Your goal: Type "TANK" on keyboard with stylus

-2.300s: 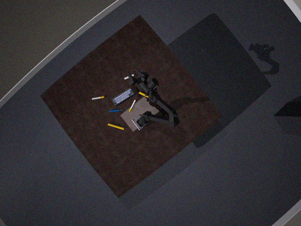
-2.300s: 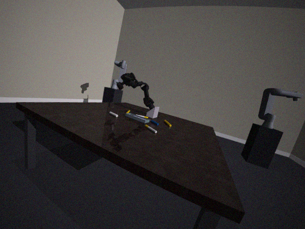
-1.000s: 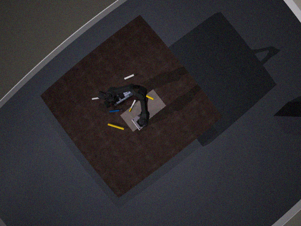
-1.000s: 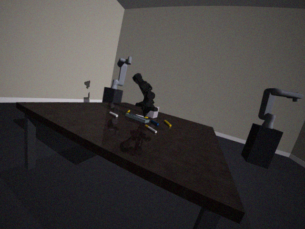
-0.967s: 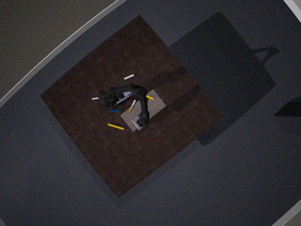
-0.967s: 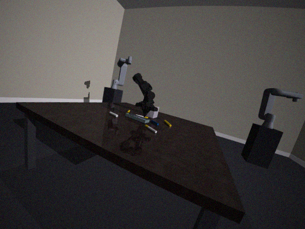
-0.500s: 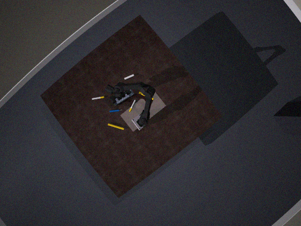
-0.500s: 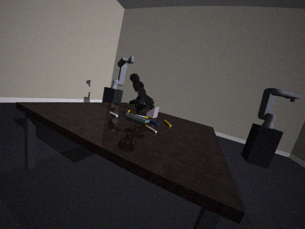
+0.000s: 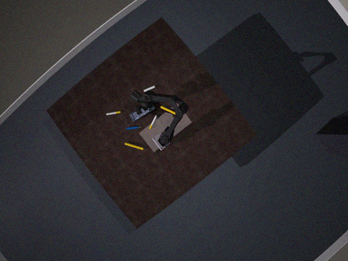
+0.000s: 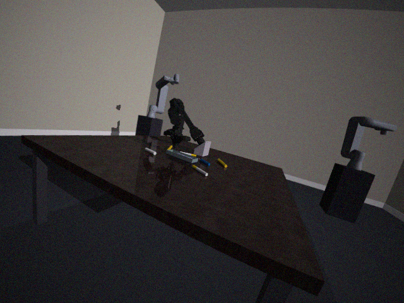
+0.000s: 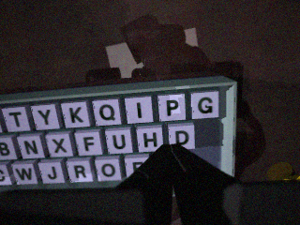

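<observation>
The keyboard (image 9: 137,115) (image 10: 180,156) (image 11: 228,133) lies on the desk. In the wrist view, the T key (image 11: 18,118), the K key (image 11: 76,115) and the N key (image 11: 30,146) show at the left; the A key is out of view. My gripper (image 11: 170,152) is shut with nothing between its fingers. Its tips are over the keyboard's right part, just below the D key (image 11: 181,136) in the wrist view. A blue stylus (image 9: 131,128) (image 10: 204,161) with a thin tip lies on the desk beside the keyboard, away from the gripper.
A white stick (image 9: 149,88) (image 10: 150,151), two white-and-yellow sticks (image 9: 112,113) (image 9: 153,122) and two yellow sticks (image 9: 134,146) (image 9: 168,110) lie around the keyboard. The arm's base stands on a pale mat (image 9: 147,136).
</observation>
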Motion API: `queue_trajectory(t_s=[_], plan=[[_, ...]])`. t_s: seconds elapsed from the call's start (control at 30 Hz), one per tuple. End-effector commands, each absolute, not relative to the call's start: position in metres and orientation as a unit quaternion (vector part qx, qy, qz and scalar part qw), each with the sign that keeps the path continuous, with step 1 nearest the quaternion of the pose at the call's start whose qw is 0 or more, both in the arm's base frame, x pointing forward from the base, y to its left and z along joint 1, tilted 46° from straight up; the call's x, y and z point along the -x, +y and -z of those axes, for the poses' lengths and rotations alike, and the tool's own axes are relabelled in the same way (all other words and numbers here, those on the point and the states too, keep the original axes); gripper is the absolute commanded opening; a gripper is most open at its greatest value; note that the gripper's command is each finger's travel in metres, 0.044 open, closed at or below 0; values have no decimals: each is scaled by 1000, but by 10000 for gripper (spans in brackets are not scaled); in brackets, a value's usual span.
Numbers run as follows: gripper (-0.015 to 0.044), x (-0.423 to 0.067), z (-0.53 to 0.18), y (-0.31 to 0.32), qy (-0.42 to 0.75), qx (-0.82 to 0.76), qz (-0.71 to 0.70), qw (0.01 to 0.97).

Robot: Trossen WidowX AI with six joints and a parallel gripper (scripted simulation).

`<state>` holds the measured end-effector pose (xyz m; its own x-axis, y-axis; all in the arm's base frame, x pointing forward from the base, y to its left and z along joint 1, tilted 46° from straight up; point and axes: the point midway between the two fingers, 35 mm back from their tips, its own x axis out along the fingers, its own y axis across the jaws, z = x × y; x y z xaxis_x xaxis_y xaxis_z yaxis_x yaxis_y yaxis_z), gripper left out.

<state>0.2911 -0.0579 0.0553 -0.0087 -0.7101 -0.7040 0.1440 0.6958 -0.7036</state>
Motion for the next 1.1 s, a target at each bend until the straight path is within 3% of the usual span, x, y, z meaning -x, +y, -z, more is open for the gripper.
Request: queue_trajectory(t_s=[0.0, 0.37, 0.67, 0.87, 1.07], plan=[[0, -288, -56, -59, 639, 232, 315, 663], [0, -260, -33, -37, 639, 232, 315, 662], [0, -260, -32, -36, 639, 231, 315, 662], [0, -269, 16, 12, 640, 230, 313, 663], [0, -269, 22, 18, 639, 230, 314, 663]])
